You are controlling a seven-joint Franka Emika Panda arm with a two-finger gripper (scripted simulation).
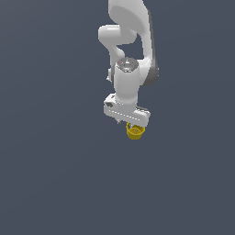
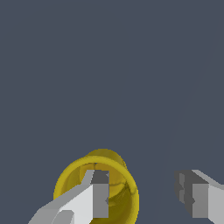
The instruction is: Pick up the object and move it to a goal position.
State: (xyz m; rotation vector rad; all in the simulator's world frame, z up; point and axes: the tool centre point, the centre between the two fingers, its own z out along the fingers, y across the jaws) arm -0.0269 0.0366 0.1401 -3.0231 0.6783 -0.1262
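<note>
The object is a small mustard-yellow cup with a wider rim, standing upright on the grey floor just below the arm's white hand. In the wrist view I look down into the cup. My gripper is open, its jaws wide apart. One finger lies over the cup's opening, while the other finger stands well off to the side of it with bare floor between. I cannot tell whether the first finger reaches inside the rim. In the exterior view the gripper is mostly hidden by the hand.
The flat dark grey floor stretches all round the cup. The white arm rises behind and above the hand. Nothing else shows in either view.
</note>
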